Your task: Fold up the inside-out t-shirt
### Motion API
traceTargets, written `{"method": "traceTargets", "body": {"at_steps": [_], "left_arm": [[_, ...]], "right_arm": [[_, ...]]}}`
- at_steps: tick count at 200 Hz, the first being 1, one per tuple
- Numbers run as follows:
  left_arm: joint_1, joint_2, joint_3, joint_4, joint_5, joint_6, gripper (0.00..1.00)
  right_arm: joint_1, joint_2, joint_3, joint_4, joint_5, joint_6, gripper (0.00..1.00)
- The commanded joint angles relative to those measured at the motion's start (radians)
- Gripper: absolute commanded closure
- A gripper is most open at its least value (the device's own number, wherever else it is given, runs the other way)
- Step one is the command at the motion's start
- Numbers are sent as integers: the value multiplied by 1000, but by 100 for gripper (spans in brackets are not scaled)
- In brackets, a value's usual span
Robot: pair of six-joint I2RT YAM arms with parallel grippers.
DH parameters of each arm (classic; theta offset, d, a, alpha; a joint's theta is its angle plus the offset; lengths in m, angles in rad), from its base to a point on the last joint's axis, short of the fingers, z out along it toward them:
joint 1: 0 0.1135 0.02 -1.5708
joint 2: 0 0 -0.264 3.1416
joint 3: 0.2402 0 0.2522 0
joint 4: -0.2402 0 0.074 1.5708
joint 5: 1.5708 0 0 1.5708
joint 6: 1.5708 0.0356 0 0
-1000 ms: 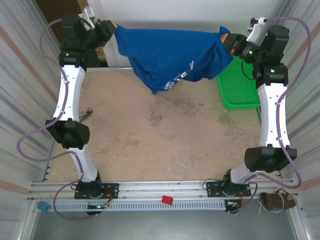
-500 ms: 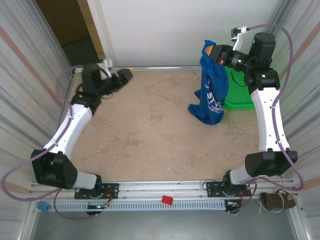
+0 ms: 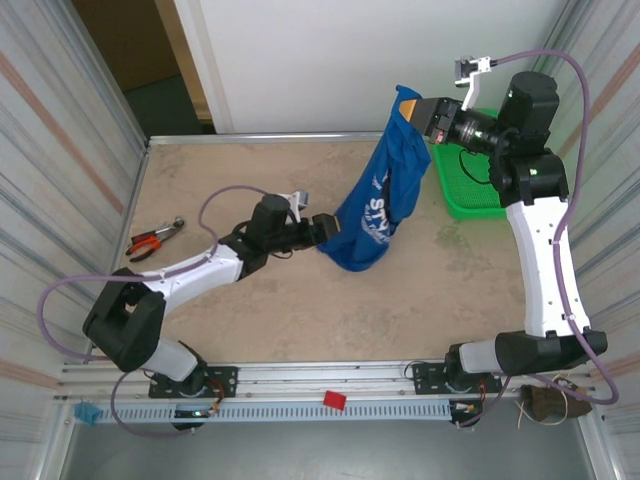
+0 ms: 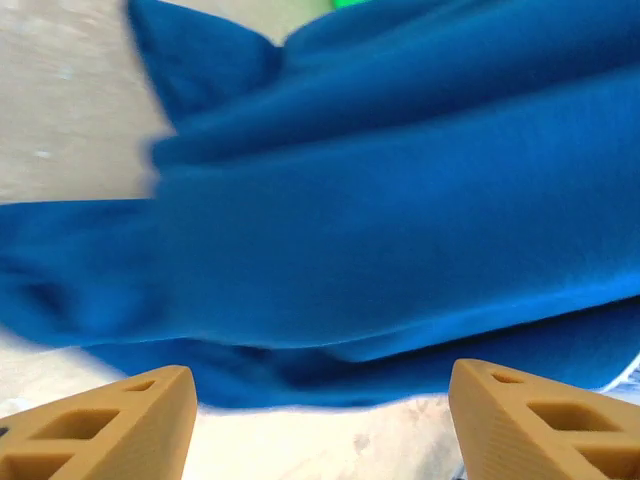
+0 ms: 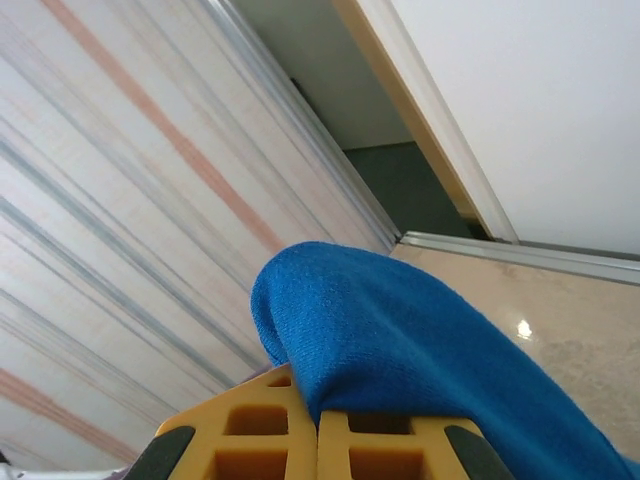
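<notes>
I see the blue t-shirt [image 3: 385,190], bunched, with white letters, hanging long from my right hand [image 3: 412,108], which pinches its top. Its low end reaches the counter [image 3: 250,330] just beside my left hand [image 3: 325,228], fingers spread, holding nothing.

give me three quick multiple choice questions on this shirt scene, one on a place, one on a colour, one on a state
1. Where does the green basket sit?
A) at the far right of the table
B) at its near left edge
C) at its centre

2. What colour is the lettering on the t-shirt?
A) yellow
B) white
C) red

3. How is the left gripper?
A) shut on the cloth
B) shut on the basket
C) open, facing the cloth

Answers:
1 A, it lies against the far right edge.
2 B, white letters show on the hanging blue cloth.
3 C, its fingers stand wide apart and grip nothing.
</notes>
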Motion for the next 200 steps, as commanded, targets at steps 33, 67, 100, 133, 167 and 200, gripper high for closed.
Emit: {"method": "traceTargets", "body": {"at_steps": [33, 67, 100, 133, 167, 200], "left_arm": [[-76, 17, -80, 191, -221, -87, 31], [-81, -94, -152, 147, -372, -39, 30], [-54, -147, -210, 126, -409, -34, 27], [-9, -100, -212, 192, -330, -25, 26], [17, -22, -167, 247, -236, -26, 26], [16, 77, -138, 336, -183, -76, 26]], "right_arm": [[53, -34, 11, 24, 23, -8, 100], [62, -47, -5, 24, 27, -14, 100], [70, -53, -15, 30, 28, -14, 100], [78, -58, -21, 30, 29, -14, 100], [82, -70, -37, 39, 39, -13, 100], [89, -74, -47, 41, 43, -12, 100]]}}
